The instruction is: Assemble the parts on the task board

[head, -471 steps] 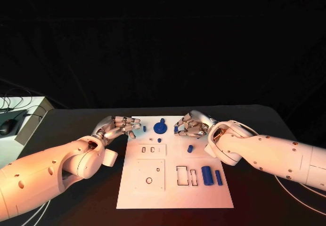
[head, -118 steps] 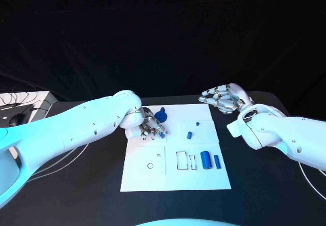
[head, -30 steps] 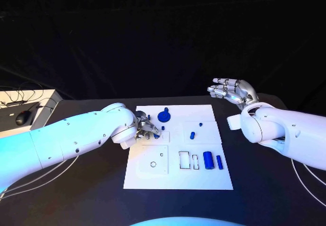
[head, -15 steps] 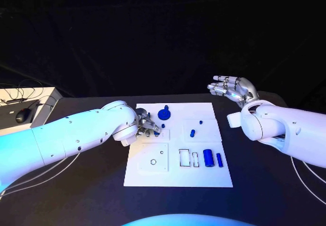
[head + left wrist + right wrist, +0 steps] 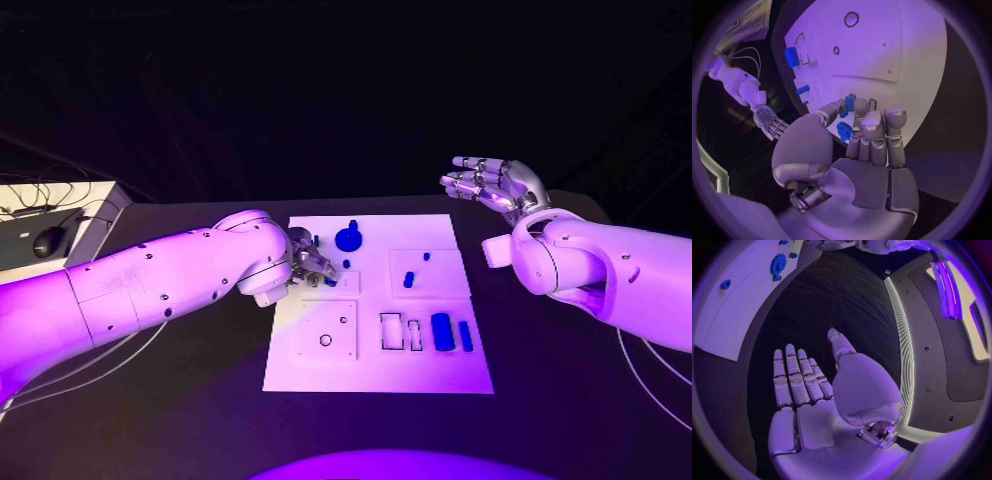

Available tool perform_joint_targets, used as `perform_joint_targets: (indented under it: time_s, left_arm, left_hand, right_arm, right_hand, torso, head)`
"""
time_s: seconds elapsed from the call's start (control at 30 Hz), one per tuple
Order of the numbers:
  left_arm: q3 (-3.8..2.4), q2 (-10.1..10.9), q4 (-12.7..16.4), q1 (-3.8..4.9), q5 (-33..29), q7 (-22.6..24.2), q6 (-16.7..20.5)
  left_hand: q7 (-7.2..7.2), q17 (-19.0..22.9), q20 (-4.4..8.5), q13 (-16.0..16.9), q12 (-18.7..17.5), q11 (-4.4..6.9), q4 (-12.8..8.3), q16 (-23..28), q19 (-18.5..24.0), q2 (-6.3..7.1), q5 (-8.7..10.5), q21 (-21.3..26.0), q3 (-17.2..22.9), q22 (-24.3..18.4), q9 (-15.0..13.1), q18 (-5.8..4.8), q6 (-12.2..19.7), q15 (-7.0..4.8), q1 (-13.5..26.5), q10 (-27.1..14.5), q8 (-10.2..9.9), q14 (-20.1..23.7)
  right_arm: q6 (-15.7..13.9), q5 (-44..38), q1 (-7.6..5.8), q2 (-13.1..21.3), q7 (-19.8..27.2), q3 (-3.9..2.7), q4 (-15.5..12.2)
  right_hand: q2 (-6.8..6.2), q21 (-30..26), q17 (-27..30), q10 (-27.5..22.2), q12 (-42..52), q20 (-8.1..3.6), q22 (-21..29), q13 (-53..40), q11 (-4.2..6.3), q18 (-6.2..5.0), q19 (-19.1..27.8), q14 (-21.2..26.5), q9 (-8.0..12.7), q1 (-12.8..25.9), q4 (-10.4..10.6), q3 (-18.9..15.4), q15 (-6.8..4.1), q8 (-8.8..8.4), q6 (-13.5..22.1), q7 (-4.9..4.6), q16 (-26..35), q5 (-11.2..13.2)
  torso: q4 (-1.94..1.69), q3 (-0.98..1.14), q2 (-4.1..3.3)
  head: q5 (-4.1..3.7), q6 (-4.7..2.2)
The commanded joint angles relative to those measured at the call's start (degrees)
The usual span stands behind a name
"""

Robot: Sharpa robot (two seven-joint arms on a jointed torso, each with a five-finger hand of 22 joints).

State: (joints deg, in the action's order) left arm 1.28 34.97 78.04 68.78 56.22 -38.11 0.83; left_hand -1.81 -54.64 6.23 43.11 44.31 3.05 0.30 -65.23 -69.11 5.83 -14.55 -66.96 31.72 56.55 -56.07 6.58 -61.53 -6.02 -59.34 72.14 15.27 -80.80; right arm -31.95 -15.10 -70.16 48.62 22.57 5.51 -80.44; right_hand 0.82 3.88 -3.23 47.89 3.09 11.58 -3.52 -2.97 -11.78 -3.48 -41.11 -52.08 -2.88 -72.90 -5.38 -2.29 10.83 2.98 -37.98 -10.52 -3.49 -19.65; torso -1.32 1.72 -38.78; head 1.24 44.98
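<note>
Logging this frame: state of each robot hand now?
Left robot hand: pinching a small blue plastic part over the white task board.
Right robot hand: open, fingers spread, holding nothing.

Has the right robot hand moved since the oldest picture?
Yes. The right robot hand was over the task board near its far edge; now it is raised beyond the board's far right corner.

No readable text, label, brand, number or sign on anything in view.
</note>
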Motion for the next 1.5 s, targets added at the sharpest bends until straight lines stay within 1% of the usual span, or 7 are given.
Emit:
perform_joint_targets:
  time_s: [0.03,0.43,0.67,0.77,0.97,1.33,1.5]
  left_arm:
    - [0.02,-0.12,0.03,-0.04,1.14,-0.07,-1.74]
    - [0.02,-0.05,-0.18,-0.04,1.87,-0.13,-2.29]
    - [0.02,-0.1,-0.18,-0.04,2.69,-0.03,-2.6]
    - [0.02,-0.19,-0.25,-0.04,2.82,0.03,-2.58]
    - [0.02,-0.4,-0.41,-0.03,2.68,0.11,-2.56]
    - [0.07,-1.06,-0.95,-0.03,1.76,0.35,-2.21]
    - [0.07,-1.34,-1.02,-0.03,1.5,0.47,-2.09]
  left_hand:
    - [1.23,-0.08,0.12,0.05,-0.34,0.91,-9.06,-0.38,-0.32,-0.14,-0.26,-0.21,9.46,0.09,0.05,-0.7,-1.78,-0.45,-0.72,1.48,-0.03,0.02]
    - [1.23,-0.13,0.11,0.13,-0.37,0.91,-8.89,-0.43,-0.35,0.0,-0.26,-0.19,9.43,0.25,0.04,-0.72,-1.87,-0.45,-0.97,1.46,-0.09,0.02]
    - [1.24,-0.12,0.08,0.24,-0.45,0.92,-8.43,-0.45,-0.43,0.5,-0.36,-0.15,9.34,0.58,0.11,-0.74,-2.05,-0.44,-1.52,1.46,-0.27,0.03]
    - [1.27,-0.16,0.07,0.26,-0.44,0.93,-8.34,-0.49,-0.42,0.56,-0.39,-0.11,9.33,0.59,0.13,-0.73,-2.13,-0.44,-1.6,1.54,-0.29,0.01]
    - [1.29,-0.17,0.04,0.32,-0.42,0.93,-8.2,-0.52,-0.46,0.63,-0.38,-0.08,9.15,0.68,0.22,-0.75,-2.23,-0.43,-1.63,1.6,-0.4,0.0]
    - [2.04,-0.61,0.15,0.37,-0.53,1.26,-7.55,-1.02,-0.77,-0.24,-0.09,0.05,5.18,1.3,0.81,-1.12,-3.75,-0.55,-1.98,2.39,-0.8,-0.13]
    - [2.4,-0.59,0.3,0.25,-0.67,1.45,-7.31,-1.1,-0.97,-0.65,-0.02,0.02,4.16,1.66,0.26,-1.36,-4.58,-0.65,-1.96,2.71,-0.8,-0.14]
  right_arm:
    - [0.85,0.1,0.01,-0.02,0.86,-0.02,-0.09]
    - [1.04,0.12,0.01,0.0,0.79,-0.02,-0.08]
    - [1.03,0.15,0.01,0.01,0.89,-0.01,-0.11]
    - [1.03,0.15,0.01,0.01,0.89,-0.01,-0.11]
    - [1.09,0.16,0.01,-0.01,0.86,0.0,-0.12]
    - [1.09,0.16,0.01,0.08,0.79,0.01,-0.22]
    - [1.11,0.16,0.01,0.11,0.77,0.01,-0.29]
  right_hand:
    - [0.15,-0.27,0.06,-0.47,-0.19,-0.05,0.07,0.06,-0.03,0.82,0.21,0.34,0.04,0.58,0.25,-0.11,-0.06,-0.26,0.19,-3.68,0.35,-0.23]
    - [0.11,-0.28,0.05,-0.48,-0.17,-0.05,0.08,0.06,-0.04,0.83,0.28,0.35,0.05,0.56,0.48,-0.24,-0.05,-0.27,0.26,-3.72,0.35,-0.21]
    - [0.11,-0.27,0.05,-0.28,-0.17,-0.05,0.08,0.05,-0.04,0.82,0.24,0.2,0.04,0.61,0.66,-0.28,-0.06,-0.25,0.1,-3.78,0.34,-0.29]
    - [0.1,-0.28,0.07,-0.46,-0.18,-0.05,0.08,0.06,-0.06,0.83,0.27,0.57,0.05,0.62,0.7,-0.28,-0.03,-0.27,0.22,-3.79,0.36,-0.38]
    - [0.06,-0.3,0.07,-0.63,-0.19,-0.02,0.09,0.06,-0.09,0.83,0.44,0.76,0.06,0.67,0.78,-0.3,-0.01,-0.28,0.35,-3.82,0.37,-0.43]
    - [-0.06,-0.31,0.1,-0.94,-0.2,0.04,0.1,0.08,-0.13,0.81,0.64,1.43,0.06,0.63,0.84,-0.29,0.07,-0.28,0.53,-3.86,0.4,-0.43]
    - [-0.07,-0.31,0.1,-0.98,-0.2,0.05,0.1,0.08,-0.14,0.81,0.65,1.54,0.06,0.62,0.84,-0.28,0.08,-0.28,0.54,-3.86,0.4,-0.44]
  torso:
    - [0.01,0.03,0.0]
    - [0.03,0.03,-0.03]
    - [0.02,0.01,-0.02]
    - [-0.01,0.04,-0.03]
    - [0.05,0.09,0.0]
    - [0.05,0.08,-0.05]
    - [0.04,0.12,-0.07]
  head:
    - [0.08,0.07]
    - [0.16,0.18]
    - [0.1,0.09]
    - [0.16,-0.04]
    - [0.21,0.09]
    - [0.11,0.08]
    - [0.1,0.24]
